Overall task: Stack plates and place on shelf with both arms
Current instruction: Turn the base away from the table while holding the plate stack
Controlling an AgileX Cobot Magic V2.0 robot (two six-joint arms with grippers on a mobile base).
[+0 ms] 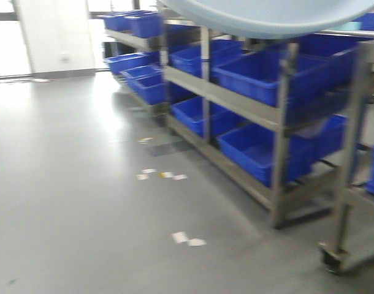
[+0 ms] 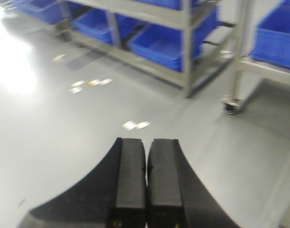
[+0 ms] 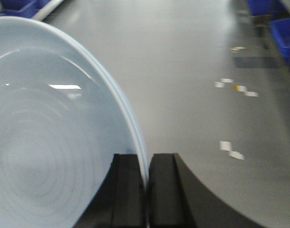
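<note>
A pale bluish-white plate (image 3: 50, 133) with faint concentric rings fills the left of the right wrist view. My right gripper (image 3: 147, 161) is shut on its rim and holds it in the air above the grey floor. The same plate's underside (image 1: 267, 15) shows at the top edge of the front view. I cannot tell whether it is one plate or two stacked. My left gripper (image 2: 146, 152) is shut and empty, its jaws pressed together above the floor. Steel shelf racks (image 1: 236, 101) stand to the right in the front view.
The racks carry several blue plastic crates (image 1: 260, 73) on all levels. A second rack on castor wheels (image 1: 331, 257) stands at the right, also in the left wrist view (image 2: 230, 105). White paper scraps (image 1: 187, 239) lie on the grey floor. Bright windows are at the far left.
</note>
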